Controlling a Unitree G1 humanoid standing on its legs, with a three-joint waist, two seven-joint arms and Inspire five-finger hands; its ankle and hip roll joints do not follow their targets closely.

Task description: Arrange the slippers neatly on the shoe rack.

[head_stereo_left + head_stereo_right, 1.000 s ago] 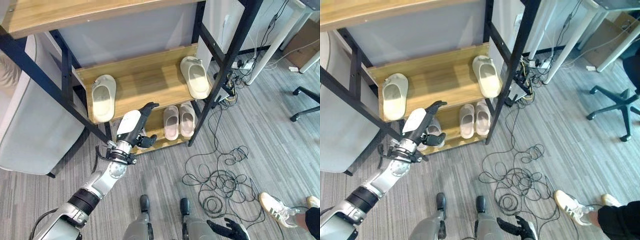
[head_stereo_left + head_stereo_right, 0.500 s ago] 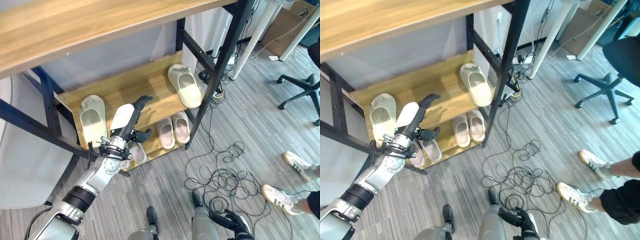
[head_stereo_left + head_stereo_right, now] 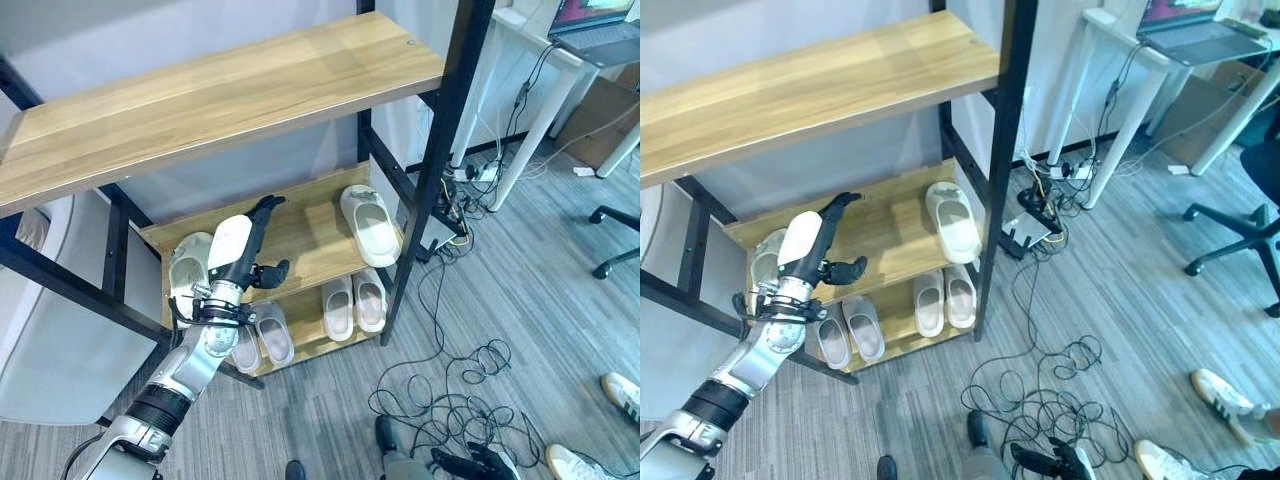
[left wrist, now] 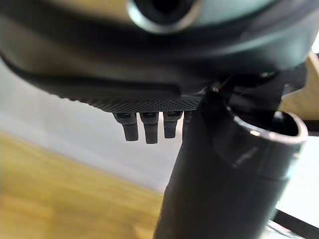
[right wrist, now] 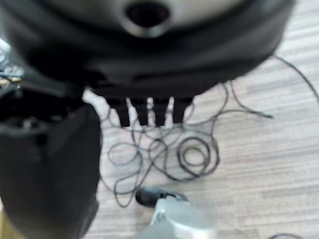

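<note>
My left hand (image 3: 243, 252) hangs open and empty over the middle shelf (image 3: 300, 225), between the left slipper (image 3: 187, 274) and the right slipper (image 3: 368, 222), ready to pair them.

Two slippers (image 3: 369, 221) on middle shelf (image 3: 300, 229), apart

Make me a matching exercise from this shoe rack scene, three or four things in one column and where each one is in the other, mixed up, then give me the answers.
Things:
1. left hand
2. cream slipper
3. pale pink pair
4. right hand

Places:
A. bottom shelf, right part, side by side
B. low over the floor near the tangled cables
C. raised, open, in front of the middle shelf's left part
D. right end of the middle shelf

Pairs: 1-C, 2-D, 3-A, 4-B
</note>
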